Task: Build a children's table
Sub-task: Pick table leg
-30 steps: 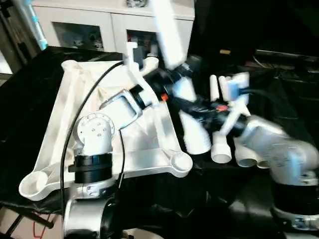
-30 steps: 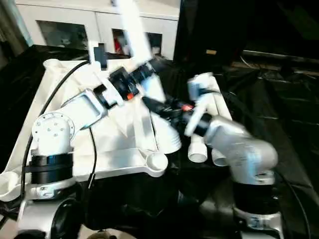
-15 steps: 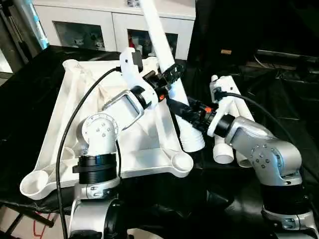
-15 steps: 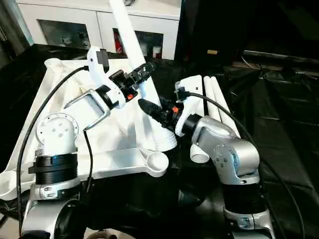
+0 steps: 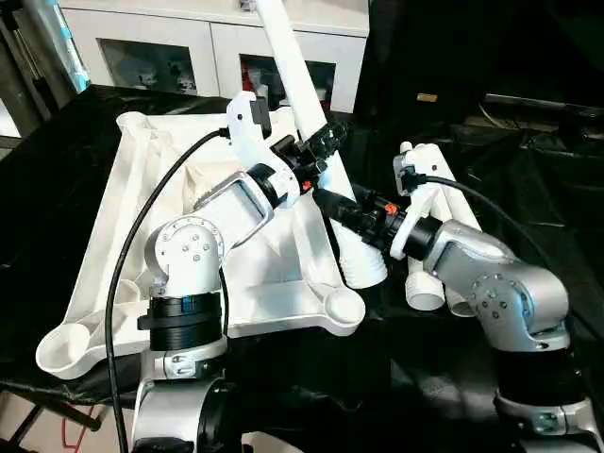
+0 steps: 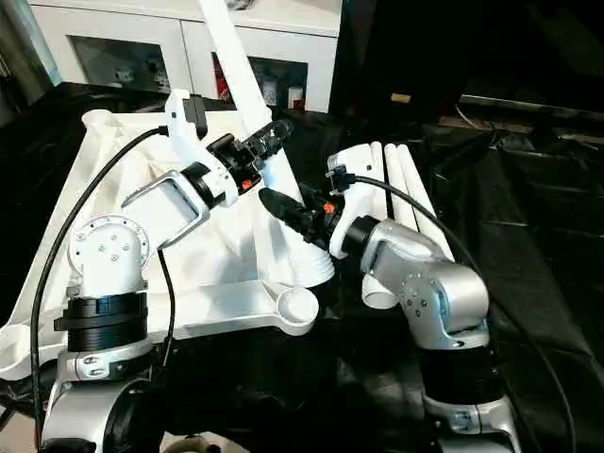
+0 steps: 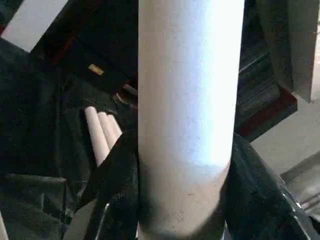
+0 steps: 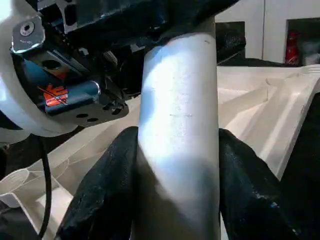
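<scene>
Tabletop [image 5: 189,245], one, ribs up; one leg [image 5: 307,123] beside it, clamped by left gripper [image 5: 321,146] and right gripper [image 5: 332,203]; three legs [image 6: 401,184] lie right.

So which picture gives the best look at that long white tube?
The right eye view: the leg shows nearly whole, slanting up from its flared end beside the tabletop. The wrist views give only close-up stretches of it.
</scene>
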### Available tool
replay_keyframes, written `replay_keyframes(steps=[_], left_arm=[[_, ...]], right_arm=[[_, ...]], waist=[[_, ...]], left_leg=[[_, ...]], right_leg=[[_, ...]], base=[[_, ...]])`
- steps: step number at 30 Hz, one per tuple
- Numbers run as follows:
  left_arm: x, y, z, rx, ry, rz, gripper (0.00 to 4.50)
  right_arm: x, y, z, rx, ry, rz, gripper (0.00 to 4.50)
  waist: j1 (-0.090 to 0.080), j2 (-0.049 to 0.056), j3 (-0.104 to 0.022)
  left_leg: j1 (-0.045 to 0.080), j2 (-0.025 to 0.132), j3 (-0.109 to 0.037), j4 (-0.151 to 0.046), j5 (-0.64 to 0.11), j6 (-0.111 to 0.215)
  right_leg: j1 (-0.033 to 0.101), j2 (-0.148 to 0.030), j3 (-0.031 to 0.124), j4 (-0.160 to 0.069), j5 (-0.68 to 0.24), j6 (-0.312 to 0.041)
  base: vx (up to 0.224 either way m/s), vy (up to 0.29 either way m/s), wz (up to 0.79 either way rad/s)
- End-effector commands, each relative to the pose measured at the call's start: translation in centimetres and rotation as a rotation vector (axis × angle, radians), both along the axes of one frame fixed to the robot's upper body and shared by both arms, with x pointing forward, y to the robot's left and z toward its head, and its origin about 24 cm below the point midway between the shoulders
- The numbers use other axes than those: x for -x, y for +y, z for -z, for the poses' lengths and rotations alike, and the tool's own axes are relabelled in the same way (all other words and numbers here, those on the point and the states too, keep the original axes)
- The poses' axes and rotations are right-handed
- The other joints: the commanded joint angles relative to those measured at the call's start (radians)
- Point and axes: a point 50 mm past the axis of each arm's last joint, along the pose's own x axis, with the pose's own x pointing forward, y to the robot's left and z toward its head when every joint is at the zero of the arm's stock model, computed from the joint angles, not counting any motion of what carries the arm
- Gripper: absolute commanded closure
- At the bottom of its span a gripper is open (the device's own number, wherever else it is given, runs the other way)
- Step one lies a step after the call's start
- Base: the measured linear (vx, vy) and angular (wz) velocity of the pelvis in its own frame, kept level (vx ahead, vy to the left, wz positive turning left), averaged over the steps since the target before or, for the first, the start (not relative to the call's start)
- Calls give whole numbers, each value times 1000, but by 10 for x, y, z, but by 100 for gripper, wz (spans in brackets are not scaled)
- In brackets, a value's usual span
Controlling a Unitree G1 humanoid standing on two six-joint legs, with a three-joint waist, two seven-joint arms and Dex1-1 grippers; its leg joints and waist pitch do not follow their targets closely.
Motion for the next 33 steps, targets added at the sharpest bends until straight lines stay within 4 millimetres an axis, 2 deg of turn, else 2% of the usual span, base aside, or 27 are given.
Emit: replay_keyframes(steps=[1, 3, 8, 10, 11, 13, 19, 33], left_arm=[[4, -6, -7, -7, -42, 52, 265], [4, -7, -7, -21, -53, 73, 266], [8, -10, -16, -18, -112, 171, 266], [10, -11, -19, -12, -135, 210, 266], [12, -12, -21, -12, -154, 240, 266], [14, -13, -23, -19, -178, 271, 266], [16, -14, -29, -45, -228, 328, 266], [19, -18, -30, -106, -287, 396, 266]], right_arm=[[-1, -3, -13, -28, -29, -30, 193], [-2, -11, -16, -34, -21, -34, 158], [9, -32, -25, -74, 24, -178, 158], [11, -35, -28, -96, 33, -210, 158], [13, -37, -28, -89, 40, -227, 155], [14, -37, -24, -55, 60, -247, 154], [15, -35, -16, 22, 113, -266, 154], [17, -32, -6, 136, 180, -295, 154]], waist=[[0, 1, -68], [0, 1, -68], [4, -3, -69], [5, -9, -70], [6, -8, -70], [4, -11, -70], [5, -11, -70], [6, -14, -71]], left_leg=[[10, 45, -18, -61, -32, 11], [11, 47, -18, -60, -29, 11], [10, 45, -16, -58, -19, 25], [8, 42, -15, -56, -10, 36], [8, 43, -16, -56, -3, 41], [8, 45, -15, -56, 3, 42], [9, 46, -14, -55, 4, 40], [8, 46, -13, -54, 17, 34]], right_leg=[[61, -74, 51, -74, 109, -208], [61, -74, 51, -73, 109, -209], [65, -72, 52, -72, 124, -215], [67, -73, 51, -72, 129, -221], [65, -75, 50, -70, 125, -226], [64, -74, 49, -72, 109, -230], [62, -77, 50, -73, 74, -232], [63, -77, 50, -69, 98, -232]], base=[[0, 0, 0], [0, 0, 0], [0, 0, 0], [0, 0, 0], [0, 0, 0], [0, 0, 0], [0, 0, 0], [0, 0, 0]])
